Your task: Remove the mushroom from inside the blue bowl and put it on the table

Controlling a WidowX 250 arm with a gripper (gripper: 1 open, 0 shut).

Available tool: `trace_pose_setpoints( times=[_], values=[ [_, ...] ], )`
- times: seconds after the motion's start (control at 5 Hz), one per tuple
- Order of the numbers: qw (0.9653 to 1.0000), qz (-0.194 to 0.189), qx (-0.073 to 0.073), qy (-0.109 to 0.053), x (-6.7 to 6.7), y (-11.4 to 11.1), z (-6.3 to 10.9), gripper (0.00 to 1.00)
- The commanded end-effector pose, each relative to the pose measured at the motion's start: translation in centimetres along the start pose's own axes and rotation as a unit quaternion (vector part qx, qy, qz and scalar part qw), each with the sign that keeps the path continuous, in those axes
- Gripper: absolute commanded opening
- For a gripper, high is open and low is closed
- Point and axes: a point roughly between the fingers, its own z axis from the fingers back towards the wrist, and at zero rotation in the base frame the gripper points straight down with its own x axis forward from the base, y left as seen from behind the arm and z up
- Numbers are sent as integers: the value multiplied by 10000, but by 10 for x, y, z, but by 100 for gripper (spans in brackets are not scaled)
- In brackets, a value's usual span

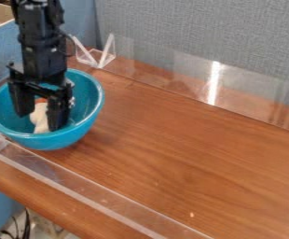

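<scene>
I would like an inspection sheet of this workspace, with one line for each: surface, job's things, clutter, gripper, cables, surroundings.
Surface: wood-grain tabletop, reddish-brown, clear low border along its edges.
Job's things: white mushroom inside the turquoise-blue bowl, partly hidden by the gripper.
Clutter: nothing seen on the tabletop.
Gripper: black gripper, open, fingers reaching down into the bowl around the mushroom; contact cannot be told.
Cables: dark cables below the table edge, lower left; thin one beside the arm.
Surroundings: grey textured wall panel behind.
</scene>
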Motion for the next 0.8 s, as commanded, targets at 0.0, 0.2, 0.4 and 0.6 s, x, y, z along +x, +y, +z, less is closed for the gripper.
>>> trace_pose_setpoints(
  times=[0.0, 0.2, 0.4, 0.6],
  values=[
    [9993, 326, 12, -171, 4, 0, 15, 100],
    [9976, 673, -45, -169, 5, 1, 19, 0],
    [9946, 1017, -101, -168, 5, 1, 27, 0],
    [9939, 1080, -128, -165, 4, 1, 18, 100]
  ],
)
